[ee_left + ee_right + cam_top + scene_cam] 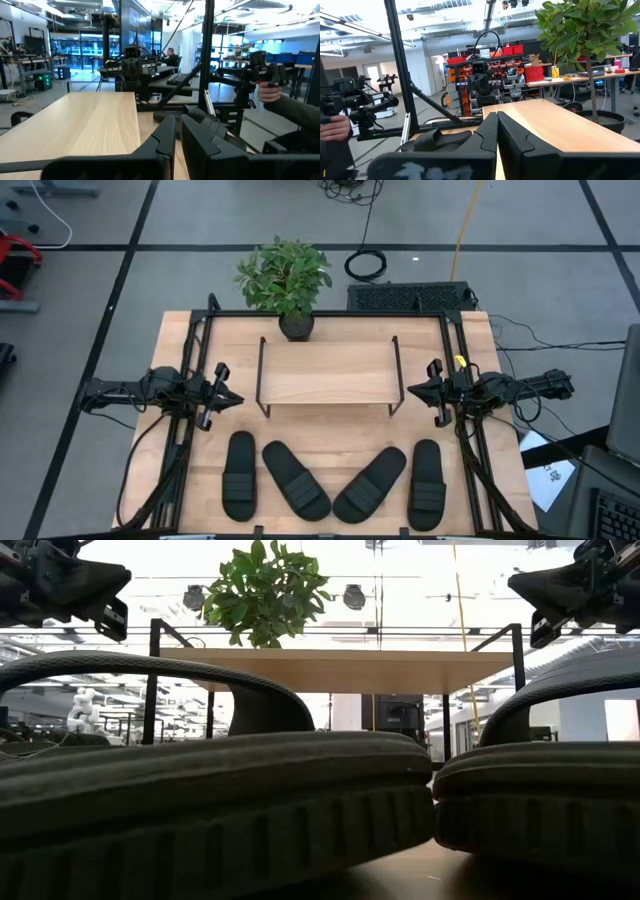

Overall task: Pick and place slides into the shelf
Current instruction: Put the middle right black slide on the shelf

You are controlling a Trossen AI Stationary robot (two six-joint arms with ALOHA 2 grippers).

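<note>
Left gripper (232,397) beside the shelf (326,372) — fingers pressed nearly together, empty. Right gripper (415,389) opposite — fully closed, empty. Four slides (296,478) untouched.

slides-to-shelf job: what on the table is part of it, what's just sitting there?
Part of the job:
- four black slides in a row at the front of the table, none picked yet
- shelf, its top board bare
- left claw and right claw, both shut, holding nothing, one at each end of the shelf

Just sitting there:
- potted plant behind the shelf
</note>
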